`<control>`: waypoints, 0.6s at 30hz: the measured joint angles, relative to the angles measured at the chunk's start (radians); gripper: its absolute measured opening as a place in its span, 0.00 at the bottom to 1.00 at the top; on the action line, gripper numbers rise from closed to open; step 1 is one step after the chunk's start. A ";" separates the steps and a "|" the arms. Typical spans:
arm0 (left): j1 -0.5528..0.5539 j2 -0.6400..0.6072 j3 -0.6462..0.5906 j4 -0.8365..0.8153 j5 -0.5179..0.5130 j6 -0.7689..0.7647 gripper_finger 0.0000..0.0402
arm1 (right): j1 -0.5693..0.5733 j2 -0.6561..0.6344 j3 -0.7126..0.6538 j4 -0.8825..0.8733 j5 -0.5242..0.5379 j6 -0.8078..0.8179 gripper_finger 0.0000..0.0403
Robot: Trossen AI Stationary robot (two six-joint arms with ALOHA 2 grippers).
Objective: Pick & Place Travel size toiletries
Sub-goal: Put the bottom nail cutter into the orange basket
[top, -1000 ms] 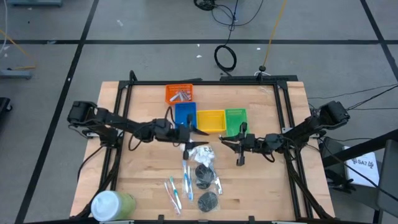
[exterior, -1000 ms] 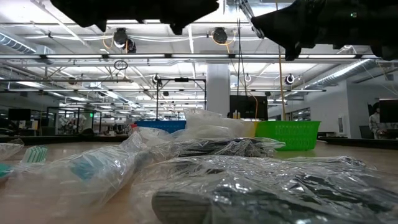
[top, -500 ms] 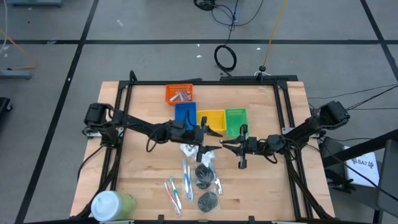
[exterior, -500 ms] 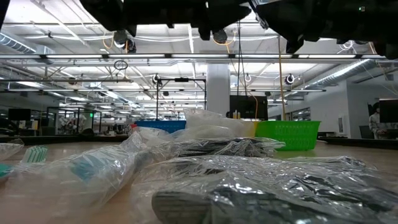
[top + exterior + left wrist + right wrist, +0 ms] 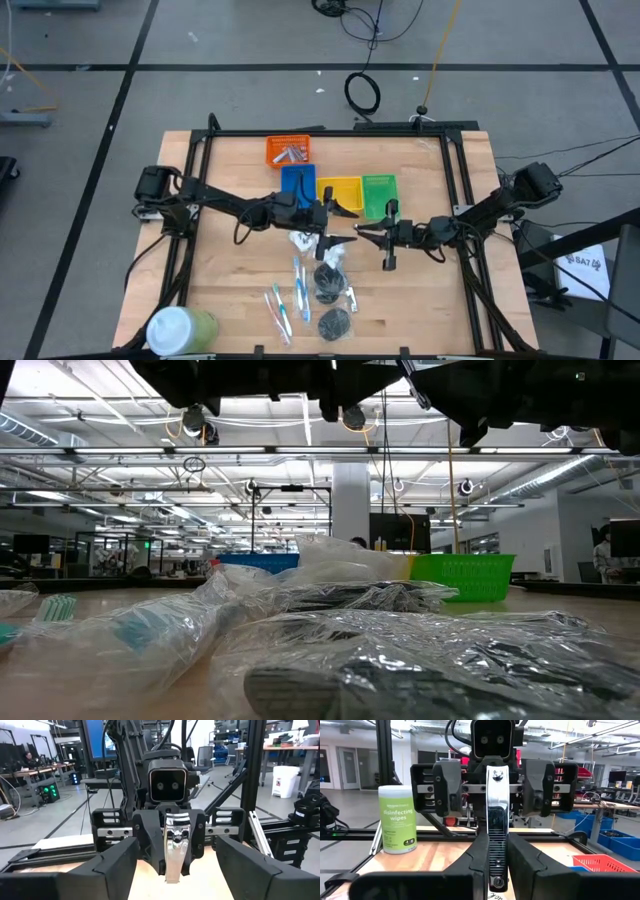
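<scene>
My right gripper (image 5: 362,233) hovers over mid-table, shut on a short silvery stick (image 5: 497,805). Facing it is my open left gripper (image 5: 338,222). The stick's free end (image 5: 172,877) reaches between the left gripper's spread fingers; I see no touch. On the table below lie white wrinkly packets (image 5: 303,241), dark grey discs (image 5: 335,322) in clear wrap, and toothbrushes (image 5: 283,308). More silvery sticks (image 5: 291,154) lie in the orange tray (image 5: 272,145). My right gripper pinches the silvery stick between its two fingers (image 5: 481,851), which lie along it, on the end nearer the gripper (image 5: 497,827). It comes level from the table's right. The stick is lifted clear and juts out level toward the left gripper.
Blue tray (image 5: 298,184), yellow tray (image 5: 340,193) and green tray (image 5: 378,190) stand in a row just beyond the grippers. A green wipes cylinder with a white cap (image 5: 180,328) stands at the near left corner. A dark frame (image 5: 197,180) edges the table.
My left gripper has moved toward the table's right, from beside the blue tray to a spot facing the right gripper, then held still. The right gripper has stayed in place with the stick.
</scene>
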 joint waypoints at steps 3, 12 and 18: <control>0.000 0.000 0.000 0.021 0.003 -0.001 0.60 | 0.000 0.000 0.000 0.000 0.000 0.000 0.09; 0.003 0.000 0.000 0.023 0.007 -0.023 0.48 | 0.000 0.000 0.000 0.000 0.000 0.000 0.09; 0.003 0.000 0.000 0.047 0.000 -0.023 0.36 | 0.000 0.000 0.000 0.000 0.000 0.000 0.09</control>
